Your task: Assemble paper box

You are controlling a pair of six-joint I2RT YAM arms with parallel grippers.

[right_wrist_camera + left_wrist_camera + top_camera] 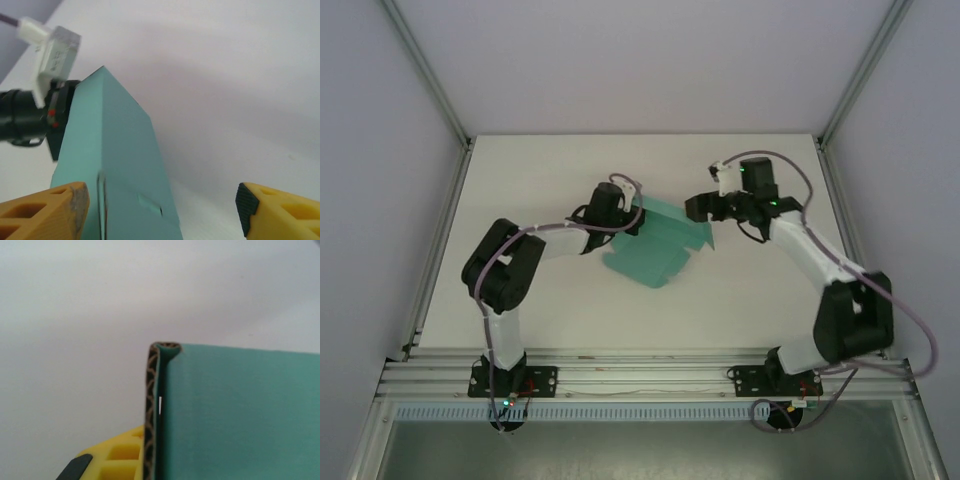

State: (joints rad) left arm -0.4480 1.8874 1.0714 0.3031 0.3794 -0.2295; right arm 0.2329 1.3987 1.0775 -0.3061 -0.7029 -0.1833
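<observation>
White table (550,165) inside a pale-walled enclosure with aluminium frame posts (425,70) carries the paper box (660,248), a teal-green card sheet lying near the table's middle, between the two arms, with its far edge folded up. At the sheet's far-left corner the left gripper (623,216) is clenched on the card. In the left wrist view a doubled-over fold of the paper box (240,415) shows its brown corrugated core, pressed tight against one yellow finger (117,455). On the right side of the sheet, the right gripper (704,210) hangs at the raised edge with its jaws spread wide. From the right wrist camera, the right gripper (162,212) has its two yellow fingers (45,210) well apart, and the upright teal panel of the paper box (115,150) stands just beside the one at the left of that view; it may be touching it, though the contact is hard to make out. Beyond the panel's far end sits the left arm's black wrist with its white camera module (52,52).
</observation>
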